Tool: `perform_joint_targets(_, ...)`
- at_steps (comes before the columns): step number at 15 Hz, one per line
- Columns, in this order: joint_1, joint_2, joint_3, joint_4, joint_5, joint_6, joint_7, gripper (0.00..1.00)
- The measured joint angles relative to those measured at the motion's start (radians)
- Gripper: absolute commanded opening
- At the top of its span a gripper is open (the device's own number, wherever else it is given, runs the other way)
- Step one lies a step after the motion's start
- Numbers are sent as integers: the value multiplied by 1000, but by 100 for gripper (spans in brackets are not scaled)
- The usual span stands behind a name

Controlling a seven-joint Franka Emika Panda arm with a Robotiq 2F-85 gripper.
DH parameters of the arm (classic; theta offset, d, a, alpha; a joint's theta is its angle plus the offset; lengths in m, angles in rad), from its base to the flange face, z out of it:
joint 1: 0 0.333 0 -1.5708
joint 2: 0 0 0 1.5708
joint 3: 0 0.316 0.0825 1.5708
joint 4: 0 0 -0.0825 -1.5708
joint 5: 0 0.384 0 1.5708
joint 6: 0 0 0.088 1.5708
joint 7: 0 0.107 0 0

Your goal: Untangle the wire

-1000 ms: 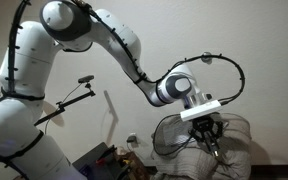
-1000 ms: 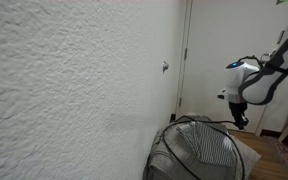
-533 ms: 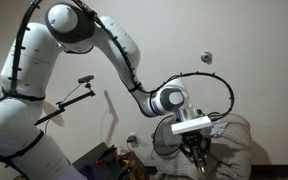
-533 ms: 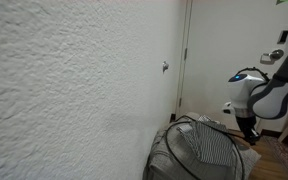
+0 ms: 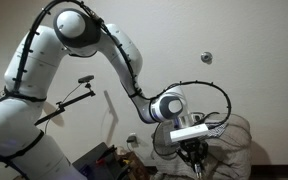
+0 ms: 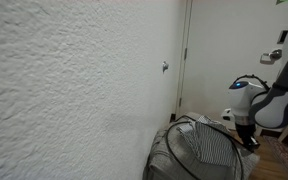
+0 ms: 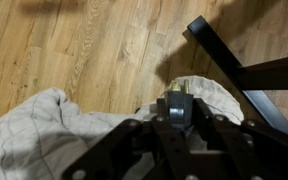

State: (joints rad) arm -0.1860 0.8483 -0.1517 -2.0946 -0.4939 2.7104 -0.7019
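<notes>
In the wrist view my gripper (image 7: pixel 174 115) is shut on the small black plug end of the wire (image 7: pixel 174 100), whose two brass prongs point away over the pale cloth (image 7: pixel 44 135). In an exterior view the gripper (image 5: pixel 196 160) hangs low over the cloth-covered heap (image 5: pixel 234 140). In an exterior view the gripper (image 6: pixel 247 135) is at the right edge of the striped cloth (image 6: pixel 209 148), and a thin black line of wire (image 6: pixel 162 145) curves round that cloth. The rest of the wire's run is hidden.
A black furniture leg (image 7: pixel 234 55) crosses the wood floor (image 7: pixel 74 45) beside the cloth. A stiff black rod with a small camera (image 5: pixel 72 98) stands near the arm's base. Clutter (image 5: pixel 109 160) lies on the floor. A door (image 6: pixel 224 50) is behind.
The arm has swung downward, and the gripper has dropped from above the heap to low against the cloth, staying shut.
</notes>
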Motion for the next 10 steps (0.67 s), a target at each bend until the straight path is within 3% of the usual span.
perform_joint_targets(4, 11, 3, -5, -10, -7, 29, 0, 11)
perform_joint_targets(5, 16, 2, -8, -13, -12, 36, 0, 55)
perform_joint_targets(7, 32, 2, -20, -17, -21, 45, 2, 63)
perform_joint_targets(10, 53, 2, -31, -20, -35, 57, 2, 85)
